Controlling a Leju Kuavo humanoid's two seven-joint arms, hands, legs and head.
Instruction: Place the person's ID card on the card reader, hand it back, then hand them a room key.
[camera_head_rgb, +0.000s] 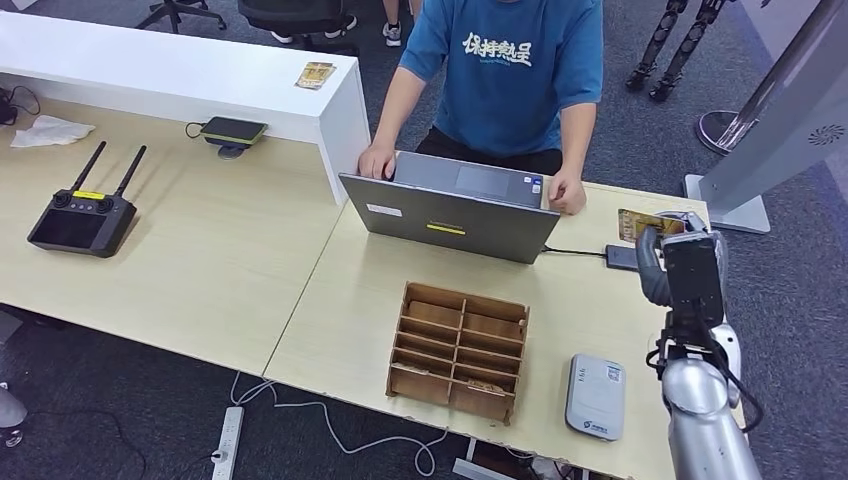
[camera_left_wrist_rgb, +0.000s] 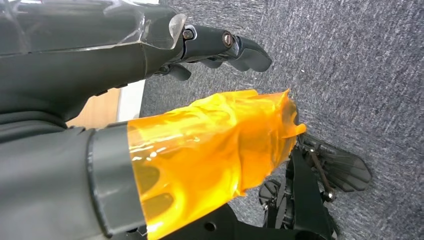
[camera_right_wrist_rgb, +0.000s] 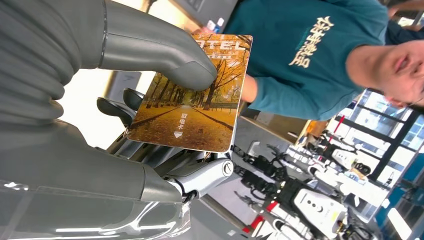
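Right hand (camera_right_wrist_rgb: 150, 125): thumb and fingers pinch the key card (camera_right_wrist_rgb: 192, 95), raised at right of frame toward the person (camera_head_rgb: 505, 75).
Left hand (camera_left_wrist_rgb: 150, 100): fingers loosely extended, holding nothing.
Card reader (camera_head_rgb: 595, 397): lower right, on the table (camera_head_rgb: 330, 330).

Your right hand (camera_head_rgb: 668, 243) grips the room key (camera_head_rgb: 640, 223) with bare desk (camera_head_rgb: 330, 330) below its fingers (camera_right_wrist_rgb: 150, 107). Just beyond the fingertips sits a dark adapter (camera_head_rgb: 621, 257) with its cable, and past that the person's hand (camera_head_rgb: 566, 193) and the open laptop (camera_head_rgb: 450, 212). The wooden organizer (camera_head_rgb: 459, 350) and the card reader (camera_head_rgb: 595, 396) lie back toward the wrist side, apart from the fingers. Open desk runs between them and the laptop.
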